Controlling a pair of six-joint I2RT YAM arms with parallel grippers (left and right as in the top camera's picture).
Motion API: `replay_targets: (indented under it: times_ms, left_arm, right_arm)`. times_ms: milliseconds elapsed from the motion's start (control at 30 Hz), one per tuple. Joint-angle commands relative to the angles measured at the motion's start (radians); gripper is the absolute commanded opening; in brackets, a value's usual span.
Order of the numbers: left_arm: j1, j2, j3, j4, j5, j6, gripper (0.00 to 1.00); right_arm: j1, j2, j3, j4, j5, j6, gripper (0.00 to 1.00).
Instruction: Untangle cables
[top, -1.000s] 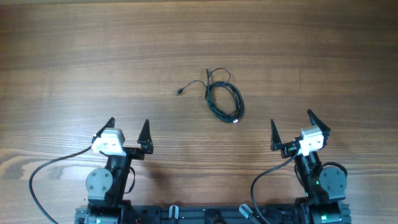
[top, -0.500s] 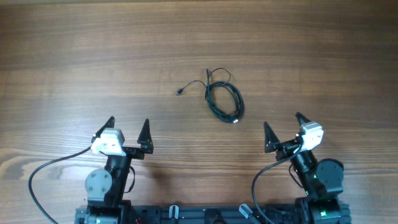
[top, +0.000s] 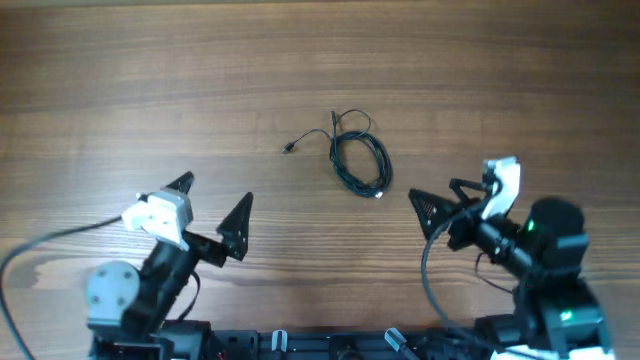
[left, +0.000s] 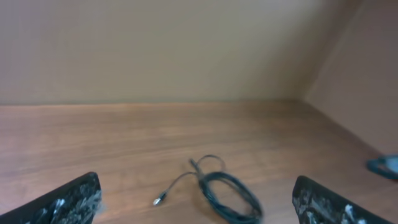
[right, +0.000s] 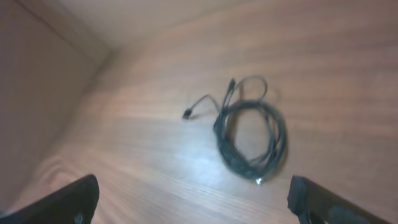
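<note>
The cables (top: 358, 158) lie in the middle of the wooden worktop (top: 150, 80). They form one small, loosely wound black coil, and a single thin strand runs off to the left and ends in a tiny plug (top: 288, 149). A light-coloured connector tip (top: 380, 194) shows at the coil's near edge. Nothing is touching the bundle.

Both arms are raised well above the table at the near edge, well apart from each other. The left arm is tilted, its forearm angled up and to the right from its base, with the white camera unit (top: 155, 213) riding on top. The left gripper (top: 218, 190) is spread wide and empty, near the coil but short of it. From the left wrist view, its two dark fingers (left: 68, 202) stand at the bottom corners, with the coil (left: 227, 196) between them and further out on the wood.

The right arm is swung inward, so the right gripper (top: 432, 190) points left toward the centre, just off the coil's lower right side. Its jaws are also parted wide and hold nothing. From the right wrist view, the fingers (right: 59, 202) frame the coil (right: 249, 140), which lies flat ahead with its stray end (right: 185, 116) trailing off to the left.
</note>
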Motion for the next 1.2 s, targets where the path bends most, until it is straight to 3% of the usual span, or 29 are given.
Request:
replay_targets:
  times_ms: [0,133,233,400,633,833,900,933,1067,1167]
  left_arm:
    - [0.008,0.162,0.158,-0.078,0.15,0.019,1.0]
    - [0.004,0.34,0.256,-0.161,0.211,0.019,1.0]
    - [-0.002,0.42,0.259,-0.158,0.267,0.019,1.0]
    - [-0.002,0.514,0.258,-0.229,0.429,-0.014,1.0]
    - [-0.092,0.693,0.256,-0.093,0.426,-0.061,1.0]
    - [-0.254,0.975,0.256,0.185,0.213,-0.3,0.99]
    - [-0.298,1.07,0.256,0.257,0.084,-0.428,0.87]
    - [-0.314,1.109,0.256,0.285,0.029,-0.476,0.86]
    - [-0.361,1.24,0.256,0.392,-0.106,-0.65,0.94]
    - [-0.396,1.308,0.256,0.46,-0.129,-0.693,0.91]
  right_arm:
    - [-0.004,0.159,0.27,-0.19,-0.051,0.037,1.0]
    - [-0.004,0.313,0.535,-0.435,-0.051,0.026,1.0]
    - [-0.004,0.36,0.627,-0.477,-0.063,0.029,1.0]
    - [-0.004,0.369,0.634,-0.444,-0.063,0.02,1.0]
    - [-0.004,0.422,0.634,-0.471,0.179,0.098,0.97]
    - [-0.004,0.533,0.634,-0.467,0.225,0.096,0.96]
    - [-0.004,0.577,0.634,-0.466,0.225,0.097,0.95]
    - [-0.004,0.6,0.634,-0.465,0.225,0.098,0.93]
    - [-0.004,0.686,0.634,-0.463,0.224,0.119,0.92]
    - [-0.004,0.726,0.634,-0.459,0.224,0.119,0.91]
